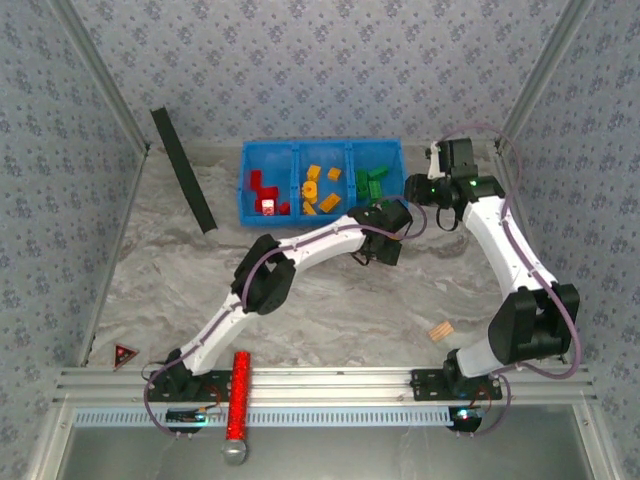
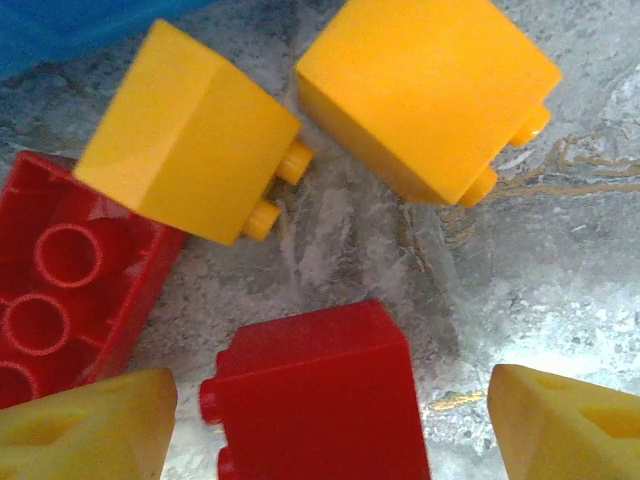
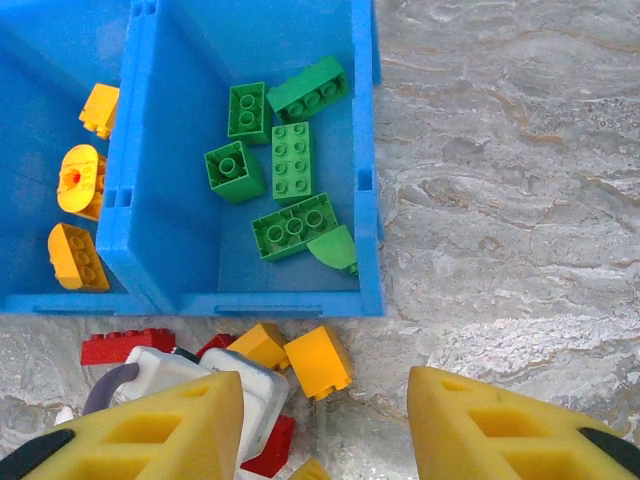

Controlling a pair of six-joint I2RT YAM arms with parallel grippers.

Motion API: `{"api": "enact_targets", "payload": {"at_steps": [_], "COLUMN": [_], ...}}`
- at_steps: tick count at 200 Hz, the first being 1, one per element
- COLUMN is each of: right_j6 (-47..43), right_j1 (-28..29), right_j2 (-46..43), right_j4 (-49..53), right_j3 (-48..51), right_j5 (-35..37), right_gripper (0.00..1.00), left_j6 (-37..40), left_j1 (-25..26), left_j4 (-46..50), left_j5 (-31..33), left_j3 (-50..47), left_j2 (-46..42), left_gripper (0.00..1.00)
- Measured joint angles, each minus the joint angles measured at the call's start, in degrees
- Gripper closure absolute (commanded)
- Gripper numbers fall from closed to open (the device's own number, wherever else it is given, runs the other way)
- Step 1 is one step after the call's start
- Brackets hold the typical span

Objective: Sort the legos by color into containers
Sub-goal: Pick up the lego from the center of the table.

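Observation:
A red lego (image 2: 320,390) lies on its side on the marble table, between the yellow fingers of my left gripper (image 2: 330,405). The jaws are open and a gap shows on the right side. Just beyond it lie two orange legos (image 2: 190,130) (image 2: 420,90) and a long red lego (image 2: 70,290) turned upside down. The blue container (image 3: 365,180) holds green legos (image 3: 290,160) in its right compartment, orange ones (image 3: 80,180) in the middle and red ones (image 1: 262,195) on the left. My right gripper (image 3: 325,430) hovers open and holds nothing, above the loose legos (image 3: 318,360) at the container's front right corner.
The left arm's white wrist housing (image 3: 200,380) sits right under the right gripper. A tan wooden block (image 1: 441,331) lies near the right arm's base. A long red studded bar (image 1: 238,395) rests at the near edge, and a black strip (image 1: 183,168) leans at the far left.

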State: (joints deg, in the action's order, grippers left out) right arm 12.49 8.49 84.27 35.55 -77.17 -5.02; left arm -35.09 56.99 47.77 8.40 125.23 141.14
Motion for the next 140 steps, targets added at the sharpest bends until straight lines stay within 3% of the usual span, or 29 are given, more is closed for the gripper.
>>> {"api": "enact_targets", "payload": {"at_steps": [62,116,140], "right_j6": [0.63,0.61,0.61], "right_j1": [-2.05,-3.21,-3.61], "right_j2": [0.00,0.00,0.00], "right_j4": [-0.04,0.02,0.15], "right_j3": [0.52,0.52,0.52], "right_j5": [-1.25,-2.16,-2.36], "right_gripper": [0.51,0.51,0.50], "left_j6": [-1.20,-2.23,-2.54], "left_j1": [0.07,-0.09,-0.11], "left_j4": [0.37,1.18,1.18], "left_j5": [-1.44,-0.87,-0.85], "left_j3": [0.66,1.05,0.98], "left_j2": [1.42,1.57,1.55], "left_gripper": [0.36,0.61,0.64]}}
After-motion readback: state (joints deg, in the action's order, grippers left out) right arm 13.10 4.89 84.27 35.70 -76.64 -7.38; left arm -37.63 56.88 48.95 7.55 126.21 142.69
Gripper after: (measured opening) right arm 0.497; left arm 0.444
